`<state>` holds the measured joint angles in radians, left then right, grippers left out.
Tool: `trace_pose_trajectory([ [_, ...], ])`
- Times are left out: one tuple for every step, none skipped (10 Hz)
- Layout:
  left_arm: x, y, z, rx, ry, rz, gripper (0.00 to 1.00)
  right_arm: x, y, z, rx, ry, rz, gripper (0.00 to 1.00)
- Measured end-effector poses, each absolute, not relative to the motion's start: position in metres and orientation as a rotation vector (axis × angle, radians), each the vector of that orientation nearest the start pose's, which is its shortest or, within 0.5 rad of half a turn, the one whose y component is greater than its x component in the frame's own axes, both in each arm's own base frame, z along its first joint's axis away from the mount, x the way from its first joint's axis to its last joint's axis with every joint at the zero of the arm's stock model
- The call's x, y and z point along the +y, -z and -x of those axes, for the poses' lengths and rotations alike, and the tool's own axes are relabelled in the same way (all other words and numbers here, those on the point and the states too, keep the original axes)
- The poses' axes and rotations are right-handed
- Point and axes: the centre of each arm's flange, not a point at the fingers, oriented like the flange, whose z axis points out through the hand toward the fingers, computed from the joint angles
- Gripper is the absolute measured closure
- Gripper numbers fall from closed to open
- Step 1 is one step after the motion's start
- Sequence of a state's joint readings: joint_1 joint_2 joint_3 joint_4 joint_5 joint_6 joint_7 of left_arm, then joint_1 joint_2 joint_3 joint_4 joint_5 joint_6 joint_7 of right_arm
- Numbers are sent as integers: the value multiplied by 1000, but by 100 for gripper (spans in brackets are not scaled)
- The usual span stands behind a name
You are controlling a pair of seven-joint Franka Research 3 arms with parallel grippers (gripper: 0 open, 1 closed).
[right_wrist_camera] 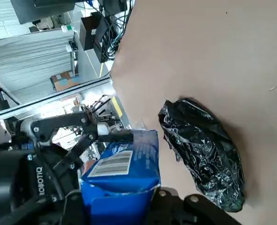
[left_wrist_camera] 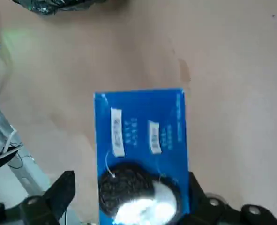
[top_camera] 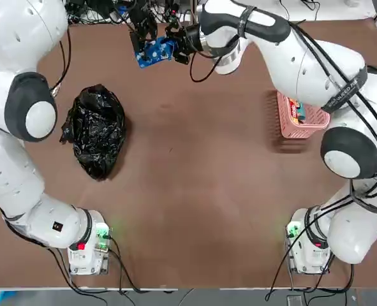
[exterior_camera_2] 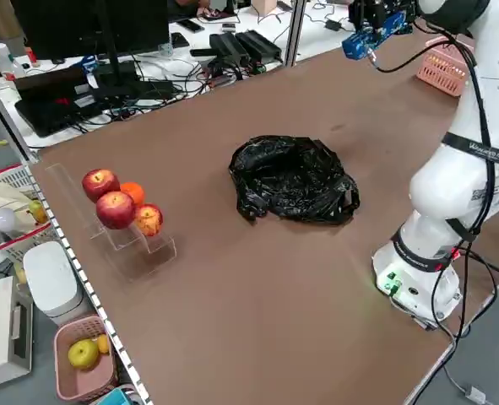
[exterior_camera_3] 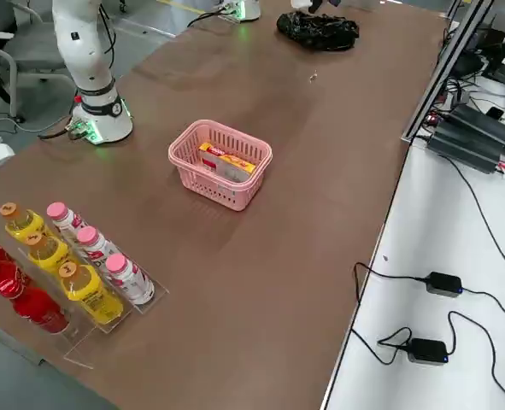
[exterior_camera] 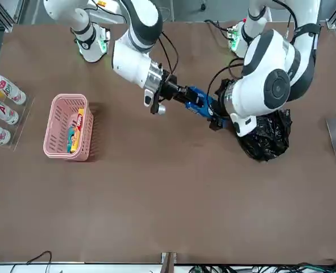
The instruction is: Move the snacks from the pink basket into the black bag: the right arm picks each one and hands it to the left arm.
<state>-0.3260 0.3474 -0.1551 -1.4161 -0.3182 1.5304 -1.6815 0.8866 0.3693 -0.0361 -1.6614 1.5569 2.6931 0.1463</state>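
Top view: right gripper at 12 o'clock, jaws clamped on the blue packet; left gripper meets it from 11 o'clock, jaws spread wide around the packet's far end. Black bag lies at 9 o'clock, pink basket at 3 o'clock. Front view: the yellow-orange packet and teal packet sit inside the basket, white bottles at 9 o'clock. Left wrist view: the blue packet sits between wide-set fingers; contact unclear. Right wrist view: the packet is held, the bag beyond on the table.
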Motion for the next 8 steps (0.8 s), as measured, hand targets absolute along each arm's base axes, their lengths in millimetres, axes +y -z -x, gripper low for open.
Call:
trace_pose_trajectory([
  [-316,-493,-557,-1748,-674,2489,3,501,-442,-479,553,-69,1917,60],
  [-316,-493,-557,-1749,-674,2488,5,502,-441,-479,552,-70,1918,60],
  [-316,-492,-558,-1751,-674,2489,7,502,-441,-478,552,-71,1919,60],
  [-316,-491,-558,-1752,-673,2490,11,502,-440,-478,551,-72,1919,60],
  [-316,-491,-560,-1757,-671,2493,28,504,-441,-477,546,-78,1919,60],
  [-315,-491,-560,-1757,-671,2493,39,505,-441,-476,544,-78,1919,60],
  [-315,-491,-560,-1757,-671,2494,39,506,-442,-475,544,-76,1919,60],
  [-314,-492,-561,-1759,-670,2495,41,506,-442,-475,543,-75,1918,60],
])
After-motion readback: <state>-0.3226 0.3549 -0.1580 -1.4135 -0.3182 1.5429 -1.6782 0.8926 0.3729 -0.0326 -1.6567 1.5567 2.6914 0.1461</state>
